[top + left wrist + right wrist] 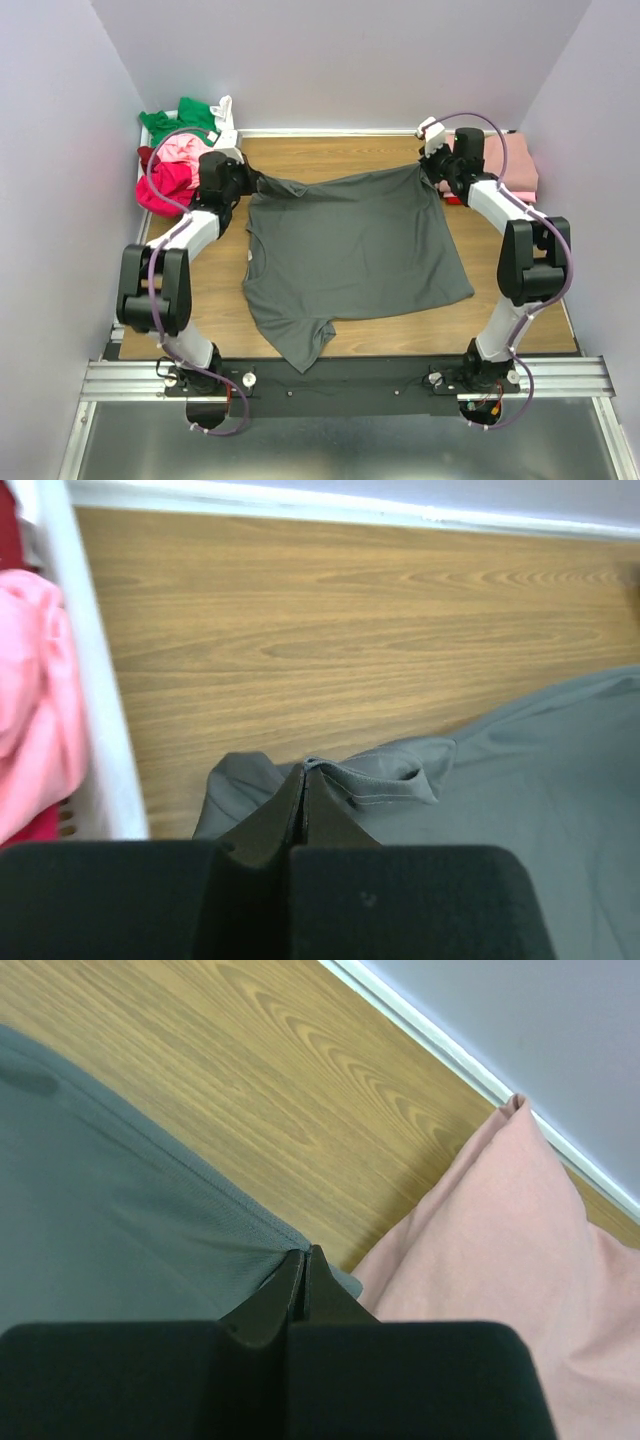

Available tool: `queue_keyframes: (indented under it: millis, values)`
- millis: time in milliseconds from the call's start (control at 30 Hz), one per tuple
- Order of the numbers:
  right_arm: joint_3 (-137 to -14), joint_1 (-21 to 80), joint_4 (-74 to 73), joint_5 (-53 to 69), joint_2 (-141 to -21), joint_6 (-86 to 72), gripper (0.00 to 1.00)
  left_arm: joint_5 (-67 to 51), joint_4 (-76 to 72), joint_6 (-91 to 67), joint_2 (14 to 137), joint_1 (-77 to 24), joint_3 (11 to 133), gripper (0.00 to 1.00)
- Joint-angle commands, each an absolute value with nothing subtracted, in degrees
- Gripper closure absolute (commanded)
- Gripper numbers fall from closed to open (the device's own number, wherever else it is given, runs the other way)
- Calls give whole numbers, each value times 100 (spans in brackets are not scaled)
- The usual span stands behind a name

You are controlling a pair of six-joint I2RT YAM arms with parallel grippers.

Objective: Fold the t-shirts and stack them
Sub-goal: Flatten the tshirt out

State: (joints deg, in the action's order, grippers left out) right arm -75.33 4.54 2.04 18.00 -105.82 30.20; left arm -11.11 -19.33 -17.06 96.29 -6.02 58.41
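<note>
A dark grey t-shirt (350, 250) is held up by its far edge above the wooden table, one sleeve hanging toward the near edge. My left gripper (248, 182) is shut on its far left corner, seen as a bunched hem (380, 780) in the left wrist view. My right gripper (432, 166) is shut on its far right corner (150, 1220). A dusty rose folded shirt (510, 165) lies at the far right, also in the right wrist view (500, 1250). Green (175, 120), light pink (185, 150) and red (165, 185) shirts sit heaped at the far left.
A white plastic basket (95, 680) holds the heaped shirts at the far left corner. Bare wooden table (330, 155) runs along the back wall. Walls close in on left, right and back.
</note>
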Motion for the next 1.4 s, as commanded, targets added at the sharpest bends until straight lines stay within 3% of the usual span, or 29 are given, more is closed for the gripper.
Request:
queue_keyframes:
  millis: [0,400,867,1067,1233,1367]
  values:
    - [-7339,545,299,2013,-10143,2892,100,-608,-1837,-1608,8748,-571,5503,100]
    - [-7146,791,229,2109,-9484,2707,99,-44,-1169,-1503,7374,-527,5150,100]
    - [-7022,809,-139,2091,-9115,2926,99,-1038,-1485,-1767,8412,-527,5758,100]
    - [-7565,1142,-1725,2408,-8087,3480,100,-282,-1538,-1775,6112,-527,4985,100]
    - [-9328,1283,-3030,2838,-7411,3358,100,-44,-1582,-2257,3820,-527,4868,100]
    - [-10975,1292,-3814,2752,-7129,3085,100,-324,-1626,-2575,2989,-536,5500,100]
